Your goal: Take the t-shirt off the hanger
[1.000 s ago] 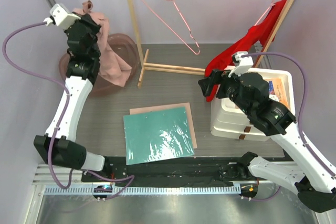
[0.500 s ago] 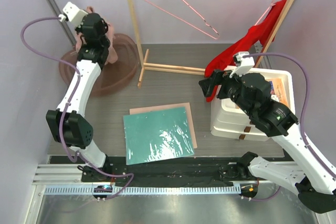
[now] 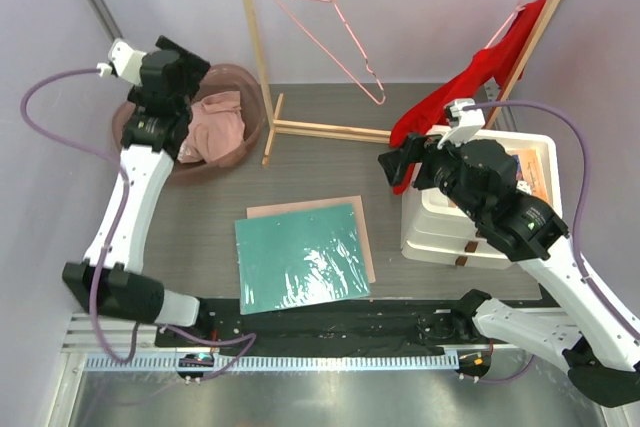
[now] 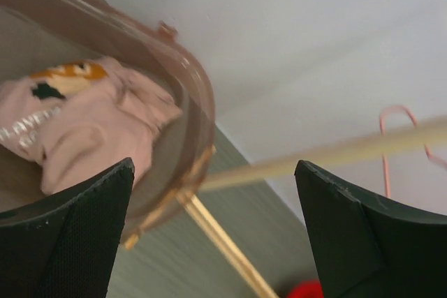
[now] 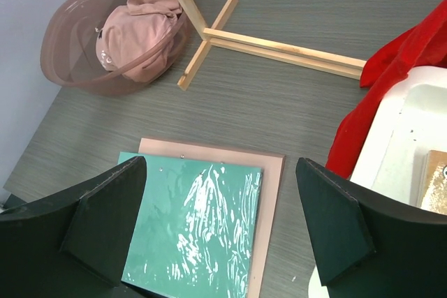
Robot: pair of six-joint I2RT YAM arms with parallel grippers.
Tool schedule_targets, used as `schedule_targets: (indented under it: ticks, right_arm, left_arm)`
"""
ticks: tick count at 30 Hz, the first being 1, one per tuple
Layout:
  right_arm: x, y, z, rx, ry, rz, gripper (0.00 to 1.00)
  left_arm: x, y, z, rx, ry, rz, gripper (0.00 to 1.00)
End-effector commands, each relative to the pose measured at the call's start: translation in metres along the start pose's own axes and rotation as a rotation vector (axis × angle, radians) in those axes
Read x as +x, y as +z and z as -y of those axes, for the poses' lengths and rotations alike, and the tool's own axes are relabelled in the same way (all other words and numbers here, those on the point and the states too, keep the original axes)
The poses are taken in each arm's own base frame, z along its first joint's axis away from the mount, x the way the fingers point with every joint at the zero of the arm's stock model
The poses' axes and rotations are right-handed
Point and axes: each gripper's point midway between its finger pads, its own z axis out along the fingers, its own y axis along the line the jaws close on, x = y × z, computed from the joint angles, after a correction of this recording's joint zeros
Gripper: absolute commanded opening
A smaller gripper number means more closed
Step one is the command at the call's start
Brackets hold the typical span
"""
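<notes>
Top cam: L gripper (image 3: 190, 65) sits above the translucent brown-pink plastic basin (image 3: 252, 87) at far left. Crumpled pink t-shirt (image 3: 215, 127) lies inside the basin, off the thin pink wire hanger (image 3: 335, 32). Hanger hangs bare on the light wooden clothes rack (image 3: 253, 37), tilted. Red cloth garment (image 3: 470, 82) hangs at the rack's right end. R gripper (image 3: 400, 167) is just beside its lower hem, over the white foam box (image 3: 440, 237). Glossy green plastic sheet (image 3: 300, 257) lies on a tan flat board (image 3: 365, 237) mid-table.

L wrist cam: L gripper (image 4: 213, 172) fingers spread wide, nothing btwn them. Pink t-shirt (image 4: 91, 123) is below in the basin (image 4: 199, 95), apart from the fingers. Rack bar (image 4: 335, 155) runs across, hanger hook (image 4: 391, 123) behind it.

R wrist cam: R gripper (image 5: 220, 165) fingers also wide apart, holding nothing. Green sheet (image 5: 195, 228) and board (image 5: 269, 172) are below. T-shirt (image 5: 136, 33) is bunched in the basin (image 5: 70, 75) top left, next to the rack foot (image 5: 279, 50). Red garment (image 5: 398, 75) drapes over the edge of the white box (image 5: 398, 130) at right.
</notes>
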Motion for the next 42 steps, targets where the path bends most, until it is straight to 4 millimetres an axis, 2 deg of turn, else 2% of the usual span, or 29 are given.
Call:
schedule_targets:
  ticks: [1,2,3,4,5,7,8,10,12,13,14,15,16,17,18,20,21,22,23,24,26,27,29,30,33,34,39,40,42]
  right_arm:
    - [-0.025,-0.009,0.001,0.019,-0.001,0.067,0.93]
    - [-0.027,-0.008,0.002,0.03,-0.008,0.07,0.93]
    - [-0.03,-0.006,0.002,0.04,-0.027,0.065,0.93]
    - [-0.034,-0.004,0.007,0.076,-0.035,0.076,0.93]
    - [-0.037,-0.002,0.01,0.099,-0.043,0.077,0.93]
    - [-0.047,0.006,0.014,0.149,-0.066,0.079,0.93]
    - [-0.052,0.008,0.02,0.195,-0.073,0.092,0.93]
    - [-0.064,0.017,0.021,0.234,-0.091,0.103,0.93]
    - [-0.084,0.019,0.027,0.308,-0.096,0.149,0.93]
    - [-0.086,0.029,0.031,0.352,-0.127,0.142,0.93]
    - [-0.093,0.032,0.034,0.386,-0.135,0.153,0.93]
    - [-0.116,0.024,0.041,0.464,-0.125,0.216,0.93]
    - [-0.118,0.037,0.046,0.521,-0.16,0.205,0.93]
    - [-0.126,0.037,0.049,0.565,-0.169,0.221,0.93]
    - [-0.151,0.026,0.055,0.641,-0.151,0.291,0.93]
    - [-0.161,0.039,0.061,0.718,-0.206,0.288,0.93]
    - [-0.184,0.032,0.067,0.765,-0.182,0.339,0.93]
    - [-0.194,0.032,0.074,0.802,-0.183,0.353,0.93]
    - [-0.195,0.045,0.081,0.836,-0.208,0.335,0.93]
    - [-0.217,0.033,0.094,0.877,-0.175,0.385,0.93]
    - [-0.227,0.034,0.108,0.914,-0.157,0.404,0.92]
    - [-0.237,0.031,0.125,0.953,-0.142,0.422,0.91]
    - [-0.245,0.03,0.137,0.966,-0.105,0.45,0.89]
    - [-0.249,0.027,0.152,0.989,-0.086,0.463,0.85]
    - [-0.254,0.036,0.167,0.933,-0.01,0.492,0.8]
    - [-0.257,0.034,0.181,0.938,0.011,0.499,0.79]
    - [-0.259,0.05,0.201,0.79,0.107,0.481,0.66]
    - [-0.259,0.05,0.217,0.791,0.156,0.488,0.64]
    - [-0.254,0.065,0.212,0.692,0.182,0.446,0.63]
  left_arm:
    - [0.039,-0.079,0.046,0.435,-0.057,-0.325,0.95]
    - [0.06,-0.084,0.042,0.489,-0.054,-0.377,0.95]
    - [0.07,-0.105,0.047,0.561,-0.042,-0.431,0.95]
    - [0.084,-0.112,0.043,0.592,0.007,-0.467,0.97]
    - [0.11,-0.126,0.034,0.631,0.05,-0.571,0.98]
    - [0.14,-0.142,0.019,0.672,0.103,-0.701,0.98]
    - [0.156,-0.16,0.008,0.708,0.147,-0.814,0.98]
    - [0.177,-0.175,-0.011,0.718,0.167,-0.925,0.96]
    - [0.185,-0.196,-0.018,0.778,0.165,-1.006,0.94]
    - [0.189,-0.205,-0.025,0.79,0.165,-1.029,0.88]
    - [0.191,-0.213,-0.026,0.811,0.166,-1.05,0.88]
    - [0.191,-0.224,-0.025,0.851,0.159,-1.084,0.88]
    - [0.194,-0.23,-0.027,0.865,0.158,-1.102,0.88]
    - [0.195,-0.242,-0.025,0.895,0.166,-1.119,0.88]
    - [0.197,-0.247,-0.025,0.903,0.167,-1.129,0.88]
    - [0.202,-0.261,-0.027,0.917,0.175,-1.148,0.88]
    - [0.204,-0.264,-0.028,0.916,0.174,-1.152,0.88]
    - [0.208,-0.266,-0.032,0.905,0.173,-1.152,0.88]
    - [0.211,-0.272,-0.033,0.911,0.175,-1.162,0.88]
    - [0.208,-0.276,-0.034,0.915,0.172,-1.156,0.88]
    - [0.212,-0.28,-0.04,0.9,0.161,-1.171,0.89]
    - [0.208,-0.285,-0.04,0.914,0.157,-1.161,0.89]
    - [0.209,-0.288,-0.046,0.903,0.142,-1.171,0.89]
    - [0.208,-0.291,-0.049,0.905,0.138,-1.169,0.9]
    - [0.205,-0.294,-0.052,0.9,0.125,-1.163,0.9]
    - [0.205,-0.294,-0.053,0.895,0.123,-1.161,0.9]
    - [0.2,-0.296,-0.052,0.889,0.108,-1.149,0.9]
    - [0.197,-0.298,-0.051,0.896,0.106,-1.144,0.9]
    - [0.193,-0.3,-0.049,0.909,0.105,-1.133,0.9]
